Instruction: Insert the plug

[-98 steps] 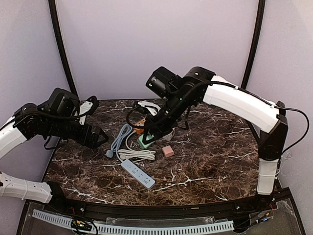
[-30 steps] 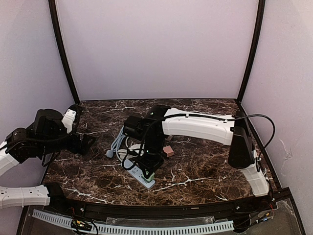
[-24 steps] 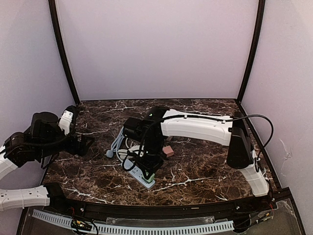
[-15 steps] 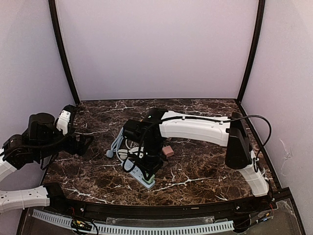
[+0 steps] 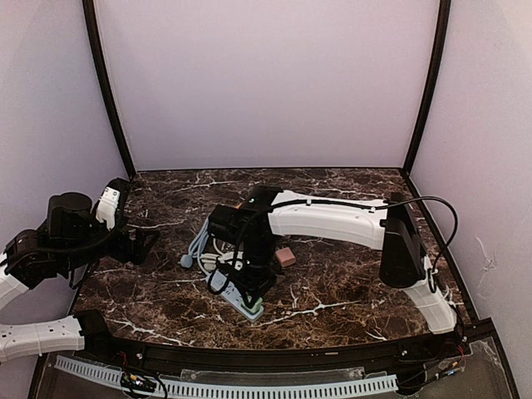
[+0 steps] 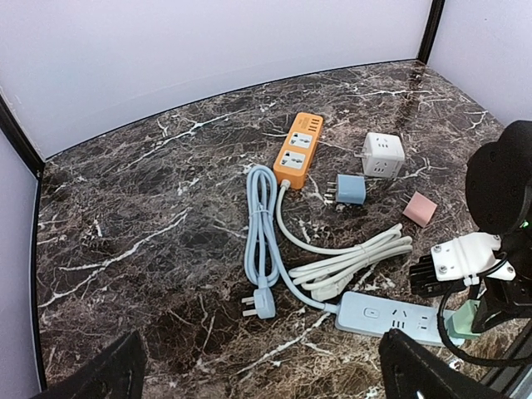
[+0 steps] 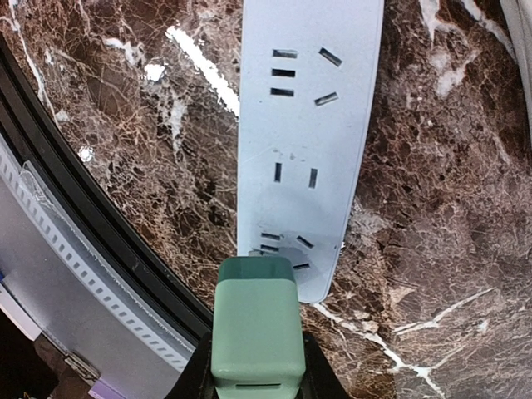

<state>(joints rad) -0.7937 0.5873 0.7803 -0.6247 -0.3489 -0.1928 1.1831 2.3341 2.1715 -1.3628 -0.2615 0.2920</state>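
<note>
My right gripper (image 5: 255,293) is shut on a green plug adapter (image 7: 256,324) and holds it just above the near end of the light-blue power strip (image 7: 303,141), close over its last socket; the prongs are hidden. The strip also shows in the top view (image 5: 235,293) and the left wrist view (image 6: 391,316), where the green adapter (image 6: 462,320) sits at its end. My left gripper (image 5: 140,247) hangs open and empty over the table's left side, its black fingertips (image 6: 104,374) at the bottom corners of the left wrist view.
An orange power strip (image 6: 298,150), a white cube socket (image 6: 383,155), a blue adapter (image 6: 350,189), a pink block (image 6: 419,209), a coiled white cable (image 6: 357,262) and a blue cable with plug (image 6: 261,303) lie behind the strip. The table's front rail (image 7: 91,241) is close.
My right arm came down from mid-air with the green adapter to the near end of the blue strip, lowering slightly in the last second. My left arm drew back to the left.
</note>
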